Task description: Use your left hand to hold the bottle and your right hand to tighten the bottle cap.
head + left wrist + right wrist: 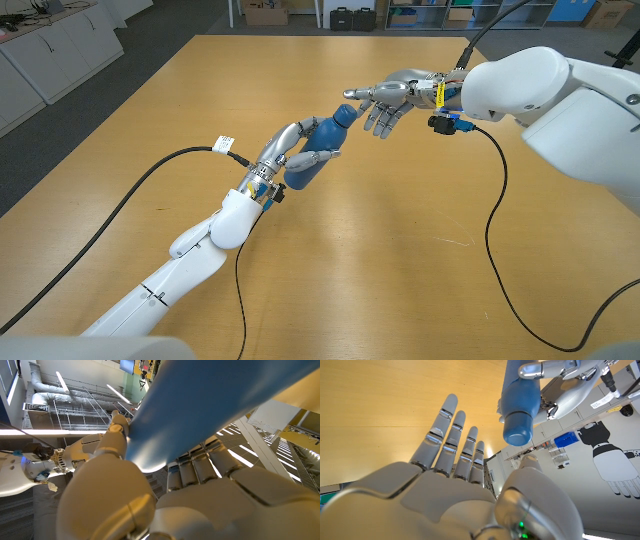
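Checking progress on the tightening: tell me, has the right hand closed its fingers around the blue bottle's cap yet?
No: in the right wrist view the right hand has its fingers spread, apart from the cap of the blue plastic bottle held by the left hand.

Smooth, matt blue plastic bottle (312, 160) with matching blue cap (346, 115). Silvery, satin-sheen metallic left hand (283, 148) and right hand (388, 99), segmented and faintly reflective. Glossy white plastic arm shells (520, 85). Pale wooden table (380, 270), smooth, low sheen, fine grain. Black rubbery cables (495, 215).
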